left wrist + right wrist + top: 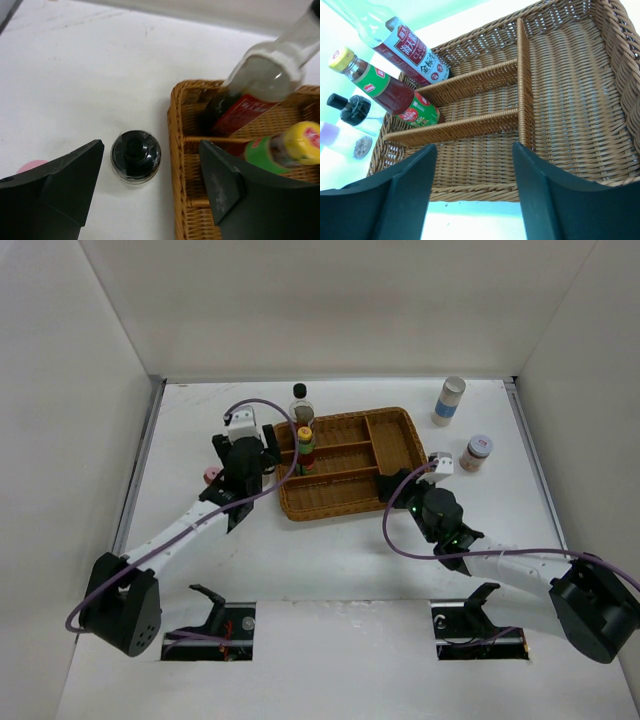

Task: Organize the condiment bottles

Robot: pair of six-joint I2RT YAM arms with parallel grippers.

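Pink-lidded jar (pixel 211 476): on the table left of the wicker tray (pixel 400 455), apart from it, so I count it unsorted.

My left gripper (pixel 151 148) hangs just off the tray's left rim, claw apart, nothing in it. The dark shaker (pixel 135 156) stands on the table under the gap, just beside the rim. Neither finger touches it as far as I can see. I read this as lined up on the shaker, but pick or release I cannot tell. Left arm: stretched diagonally forward from its base, wrist tipped down.

Inside the tray, left end: the tall clear black-capped bottle (pixel 302 405) stands in the far slot and the yellow-capped red bottle (pixel 305 445) in the next slot nearer me. Both are slotted, so I judge them done.

My right gripper (pixel 475 147) sits at the tray's near right corner, claw apart and holding nothing, looking across the tray. Right arm: low over the table, folded back leftward toward the tray.

Purple-lidded jar (pixel 478 452): on the table right of the tray. White bottle with blue label (pixel 450 400): off the tray's far right corner. Both are loose, probably the right arm's work.
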